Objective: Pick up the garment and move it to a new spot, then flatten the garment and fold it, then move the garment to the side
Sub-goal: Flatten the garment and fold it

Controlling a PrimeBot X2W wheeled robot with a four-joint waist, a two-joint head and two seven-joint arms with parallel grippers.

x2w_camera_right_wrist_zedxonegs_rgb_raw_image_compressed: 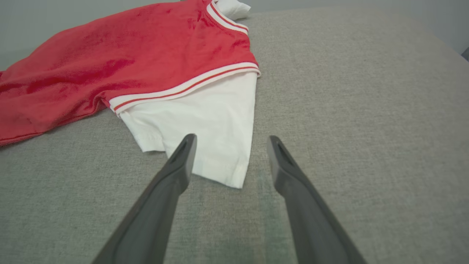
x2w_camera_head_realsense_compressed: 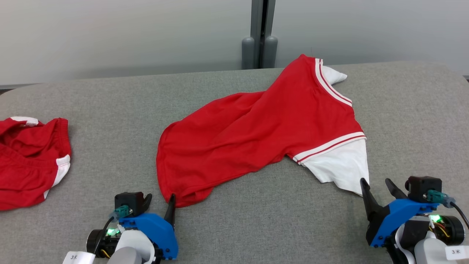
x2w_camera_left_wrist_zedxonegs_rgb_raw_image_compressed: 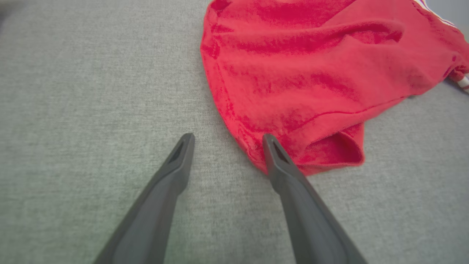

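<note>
Head view: a red garment [x2w_camera_head_realsense_compressed: 256, 135] with white sleeves lies rumpled and slantwise across the middle of a grey fabric-covered table [x2w_camera_head_realsense_compressed: 110, 106], one sleeve at the far edge, the other toward the near right.
Left gripper [x2w_camera_head_realsense_compressed: 160, 198]: at the near edge, jaws spread wide and holding nothing, one fingertip at the garment's red hem corner.
Left wrist view: that finger [x2w_camera_left_wrist_zedxonegs_rgb_raw_image_compressed: 289, 176] overlaps the hem's edge, and whether it touches the cloth cannot be told; the other finger stands over bare table.
Right gripper [x2w_camera_head_realsense_compressed: 375, 181]: at the near right, jaws wide apart and empty, beside the tip of the near white sleeve [x2w_camera_head_realsense_compressed: 340, 165].
Right wrist view: the sleeve's lower corner lies between the two fingers.
Second red garment [x2w_camera_head_realsense_compressed: 29, 161]: bunched at the table's left edge, well apart from the first.
Background: a pale wall and a grey post [x2w_camera_head_realsense_compressed: 260, 33] behind the table.
</note>
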